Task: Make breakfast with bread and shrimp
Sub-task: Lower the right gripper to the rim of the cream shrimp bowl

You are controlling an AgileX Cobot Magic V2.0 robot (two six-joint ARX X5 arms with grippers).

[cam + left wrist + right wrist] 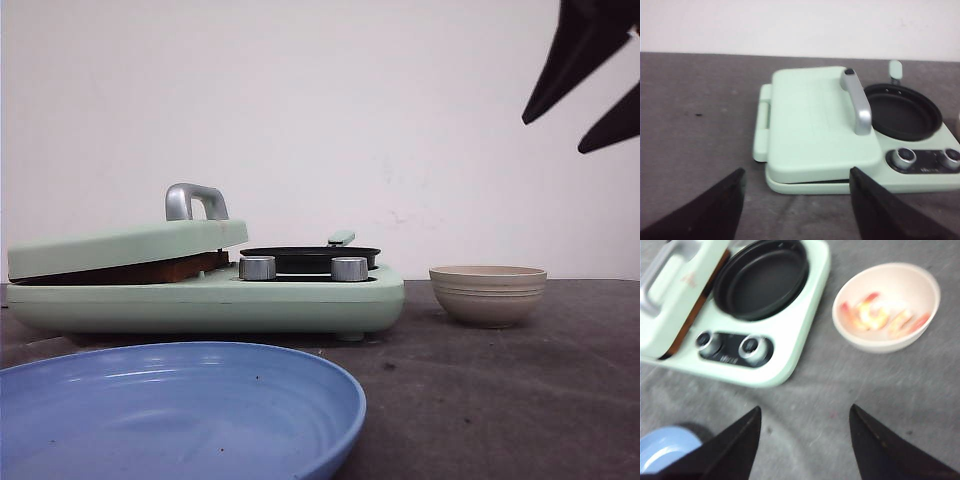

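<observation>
The bread (130, 270) shows only as a brown crust edge under the nearly closed lid (125, 247) of the mint-green breakfast maker (210, 300). In the right wrist view that bread (690, 326) is a brown strip under the lid. Several orange-red shrimp (875, 315) lie in the beige bowl (887, 305), which stands to the right of the maker. My right gripper (805, 412) hangs open and empty high over the table between maker and bowl, and its dark fingers (575, 60) show at the top right. My left gripper (797, 175) is open and empty, in front of the lid's silver handle (860, 102).
An empty black pan (310, 257) sits on the maker's right half, behind two silver knobs (257, 268). In front of the maker, at the near left, lies an empty blue plate (170, 410). The beige bowl (488, 295) stands on the dark table (500, 400).
</observation>
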